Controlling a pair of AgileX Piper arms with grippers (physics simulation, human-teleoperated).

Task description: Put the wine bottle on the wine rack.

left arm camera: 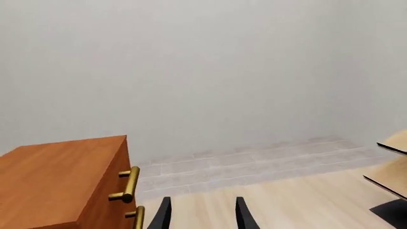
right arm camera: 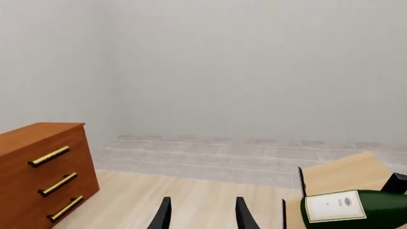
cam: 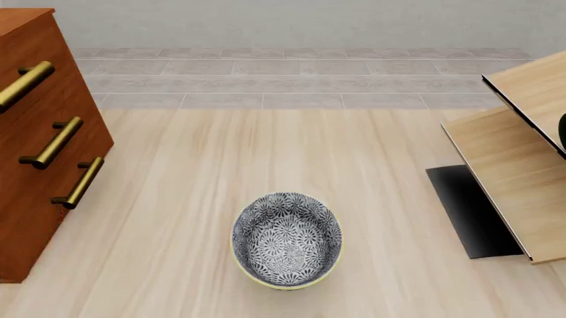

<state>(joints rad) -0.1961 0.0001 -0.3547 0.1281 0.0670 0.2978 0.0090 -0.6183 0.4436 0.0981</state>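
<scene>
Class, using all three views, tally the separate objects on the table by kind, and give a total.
Bowl: 1
Drawer cabinet: 1
Wine rack: 1
Wine bottle: 1
Total: 4

Grey wall (cam: 292,20), reddish cabinet (cam: 36,152)

The desk (cam: 265,152) is pale, light-grained wood. The cabinet (cam: 36,152) is reddish-brown with brass-coloured handles (cam: 53,142). The bowl (cam: 285,240) carries a dense black-and-white floral pattern inside and a yellowish rim. The rack (cam: 513,179) is pale wood with thin dark edges on a black base plate (cam: 468,212). The bottle (right arm camera: 362,210) is dark green with a white label (right arm camera: 334,206). Both grippers' fingers (left arm camera: 164,214) are black. The wall (left arm camera: 203,71) is plain off-white, with light grey tiles (cam: 301,79) beyond the desk.
</scene>
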